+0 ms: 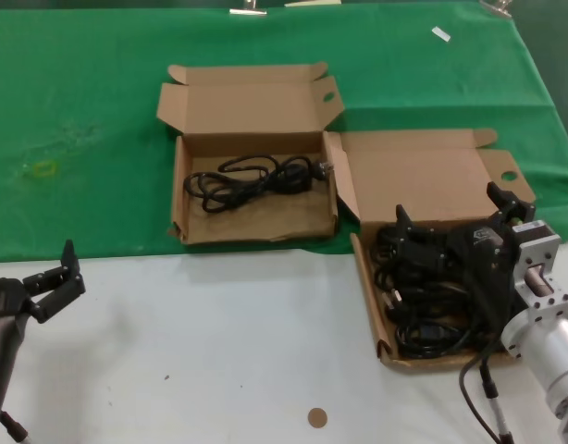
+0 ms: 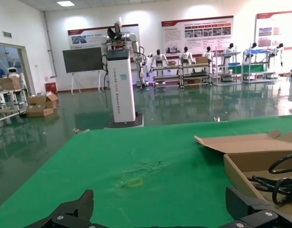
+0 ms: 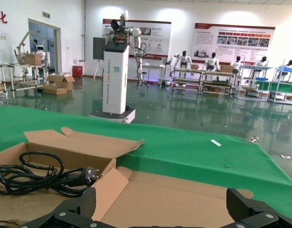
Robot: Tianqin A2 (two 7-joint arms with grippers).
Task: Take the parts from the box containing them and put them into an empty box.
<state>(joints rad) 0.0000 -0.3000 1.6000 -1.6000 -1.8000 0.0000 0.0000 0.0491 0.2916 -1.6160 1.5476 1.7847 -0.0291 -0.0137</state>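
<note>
The right hand (image 1: 455, 217) hangs wide open, holding nothing, over the cords (image 1: 432, 287) heaped in the near box (image 1: 369, 287). One cord (image 1: 252, 178) already lies in the far box (image 1: 179, 199). They look light, floppy and tangled, so a bunched loop probably suits better than a plug.

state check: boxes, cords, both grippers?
left box: lid open, one cord bundle inside
cord bundle: coiled, lying flat in the left box
right box: lid open, holds a pile of cords
pile of cords: tangled, resting in the right box
right gripper: open, over the pile of cords, holding nothing
left gripper: open, empty, near the table's left edge
</note>
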